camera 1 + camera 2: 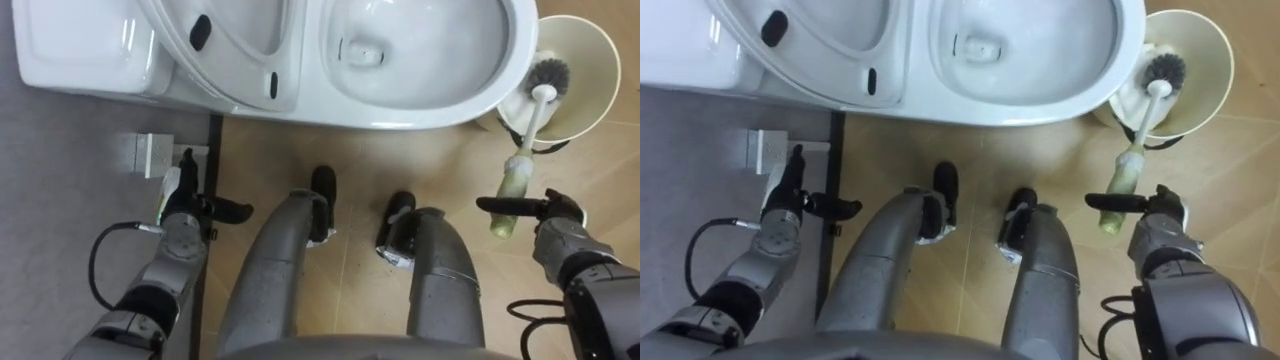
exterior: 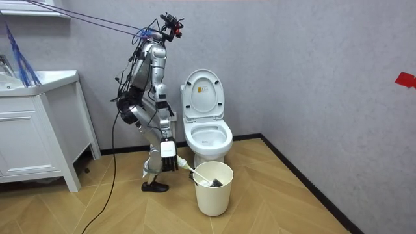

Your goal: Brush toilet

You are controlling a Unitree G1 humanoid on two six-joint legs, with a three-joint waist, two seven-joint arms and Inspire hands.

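A white toilet (image 1: 420, 60) with its lid and seat raised stands right in front of me. To its right a cream bucket (image 1: 590, 60) holds the toilet brush (image 1: 530, 130). The dark bristles sit inside the bucket, and the white handle with its pale green grip leans out toward me. My right hand (image 1: 556, 222) is at the green grip and overlaps it; the same hand (image 1: 1162, 228) appears in the right eye view. My left hand (image 1: 185, 215) hangs open at the lower left near the wall, holding nothing. The room view has me bent forward beside the bucket (image 2: 213, 188).
The cistern (image 1: 85, 45) is at the upper left. A small white wall fitting (image 1: 150, 155) sits close to my left hand, above a dark skirting strip (image 1: 212, 150). A white vanity cabinet (image 2: 32, 136) stands at the room view's left. The floor is tan tile.
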